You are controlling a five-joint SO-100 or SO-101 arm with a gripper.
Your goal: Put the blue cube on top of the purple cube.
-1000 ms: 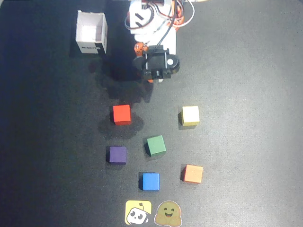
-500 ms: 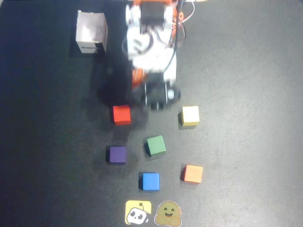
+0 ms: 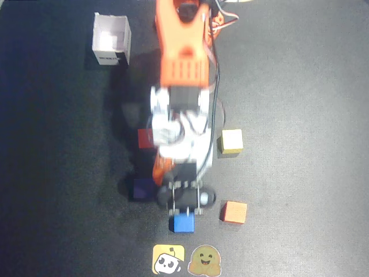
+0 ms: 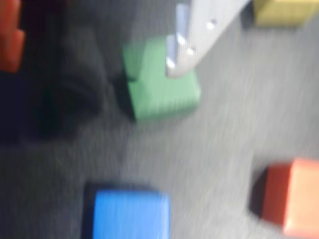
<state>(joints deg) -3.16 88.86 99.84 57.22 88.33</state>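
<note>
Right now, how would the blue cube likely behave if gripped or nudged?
The blue cube looks rigid with flat faces, so it should slide, not roll. Its matte sides probably grip well. Being small, it's likely light and easily knocked.

A dark table [image 3: 300,75] carries blue cube [image 3: 183,222], purple cube [image 3: 142,189], orange, yellow, red, green cubes, a white box

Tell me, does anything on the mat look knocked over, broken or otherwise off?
Nothing stands out. The blue cube, purple cube, yellow cube and orange cube sit flat and apart on the mat. The white box stands upright. The wrist view is blurred.
</note>
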